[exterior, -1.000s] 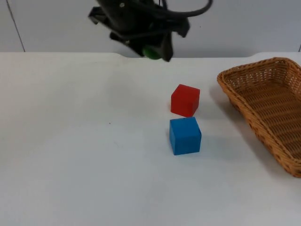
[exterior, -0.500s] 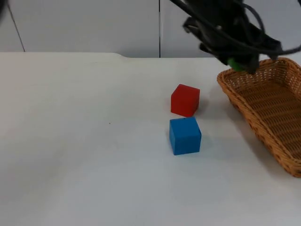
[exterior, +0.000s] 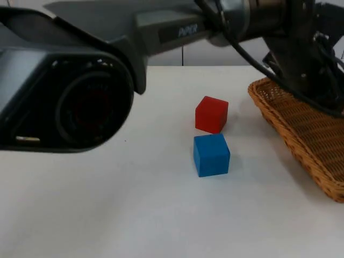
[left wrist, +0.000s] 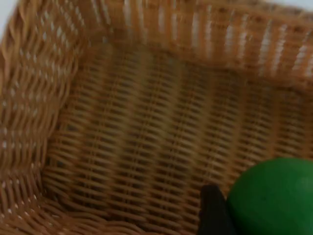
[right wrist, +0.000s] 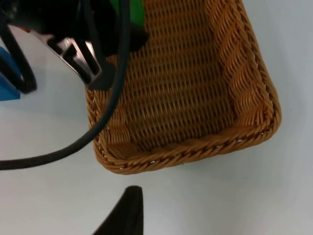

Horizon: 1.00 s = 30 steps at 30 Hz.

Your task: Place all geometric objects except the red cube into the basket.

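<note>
My left gripper (exterior: 307, 75) reaches across the table and hangs over the far part of the wicker basket (exterior: 279, 129). It is shut on a green ball (left wrist: 274, 196), held just above the basket's woven floor (left wrist: 146, 137). The right wrist view takes in the same ball (right wrist: 128, 10) above the basket's rim (right wrist: 186, 152). A red cube (exterior: 212, 114) stands on the white table left of the basket. Just in front of it stands a blue cube (exterior: 211, 155). My right gripper (right wrist: 124, 213) waits high above the table beside the basket's short end.
The left arm's large black links (exterior: 80, 97) stretch over the table's back left and middle, across to the basket. The blue cube's edge (right wrist: 7, 78) lies left of the basket in the right wrist view. Bare white table surrounds both cubes.
The left arm has swung rightward from the table's back middle to over the basket, carrying the green ball. The cubes and the basket have not moved.
</note>
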### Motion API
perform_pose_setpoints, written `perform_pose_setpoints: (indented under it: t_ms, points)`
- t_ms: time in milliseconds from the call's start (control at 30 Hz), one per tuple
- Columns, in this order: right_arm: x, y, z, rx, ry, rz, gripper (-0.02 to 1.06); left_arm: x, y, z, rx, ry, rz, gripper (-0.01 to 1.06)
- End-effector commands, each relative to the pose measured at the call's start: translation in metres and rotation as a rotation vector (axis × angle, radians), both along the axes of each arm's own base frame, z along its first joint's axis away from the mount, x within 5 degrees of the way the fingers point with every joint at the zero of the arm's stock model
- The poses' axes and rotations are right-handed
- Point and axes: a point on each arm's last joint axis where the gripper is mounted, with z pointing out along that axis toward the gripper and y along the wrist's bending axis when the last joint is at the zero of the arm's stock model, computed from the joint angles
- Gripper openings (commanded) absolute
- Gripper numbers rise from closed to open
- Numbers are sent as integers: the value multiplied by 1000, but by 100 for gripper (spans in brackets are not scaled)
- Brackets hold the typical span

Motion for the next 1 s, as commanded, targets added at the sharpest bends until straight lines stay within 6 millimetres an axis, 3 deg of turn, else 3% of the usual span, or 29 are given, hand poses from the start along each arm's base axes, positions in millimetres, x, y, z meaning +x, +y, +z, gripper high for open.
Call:
perform_pose_setpoints:
  t_ms: [0,67,200,233,300,367,633,967]
  points:
    - [1,-1,2,1,-8,-6,105,0,-4,1,-26,-18,-5,7]
    - [1,-1,2,1,-8,-6,105,-1,-5,0,-30,-11,-3,13]
    - [1,-1,2,5,-10,-11,105,-1,-5,-1,-36,-1,-1,55]
    - [1,-1,2,5,-10,-11,105,-1,-5,-1,-36,-1,-1,55]
    - [1,-1,2,5,-10,-11,105,-2,-6,-1,-44,13,0,80]
    - [1,-1,2,5,-10,-11,105,-4,-7,0,-58,44,2,90]
    - [1,-1,2,5,-10,-11,105,-11,-3,9,12,124,-42,94]
    - [2,-1,3,6,-22,-11,105,-15,27,27,202,250,-56,94]
